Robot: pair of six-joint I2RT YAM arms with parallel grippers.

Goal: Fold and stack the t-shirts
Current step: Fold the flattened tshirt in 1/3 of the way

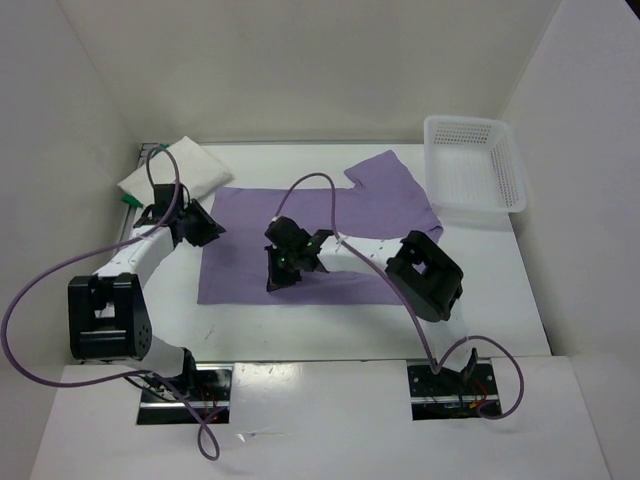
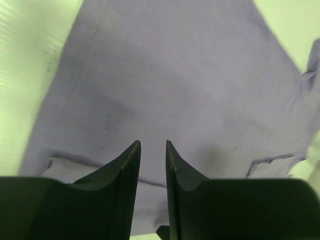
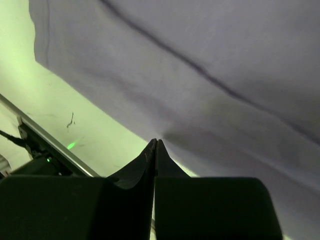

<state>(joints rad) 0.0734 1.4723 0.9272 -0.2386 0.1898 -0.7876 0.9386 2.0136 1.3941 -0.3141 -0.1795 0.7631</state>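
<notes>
Top external: the purple shirt (image 1: 250, 215) lies spread flat across the middle of the tabletop (image 1: 300, 325), with one sleeve reaching toward the upper right of the frame. That sleeve ends just beside the basket (image 1: 470, 122). At the upper left, a folded white shirt (image 1: 185, 165) lies apart from the purple one. A small bit of the green shirt (image 1: 128, 201) peeks out at its lower left corner. The left tool (image 1: 205, 228) is at the purple shirt's left edge. The right tool (image 1: 275, 278) is over the shirt's lower part, left of centre.

Left wrist: the left tool (image 2: 152, 145) has its fingers a little apart, with a narrow gap between the tips. The purple shirt (image 2: 175, 75) fills most of the frame beyond them, and a hem runs across the lower left. Bare tabletop (image 2: 30, 75) shows along the left side.

Right wrist: the right tool (image 3: 154, 142) has its fingers pressed together. The tips meet right at the purple shirt's (image 3: 225, 60) near edge, where the cloth puckers. Whether a pinch of cloth is caught between them is hard to tell. Tabletop (image 3: 90, 120) shows in the left of the frame.
</notes>
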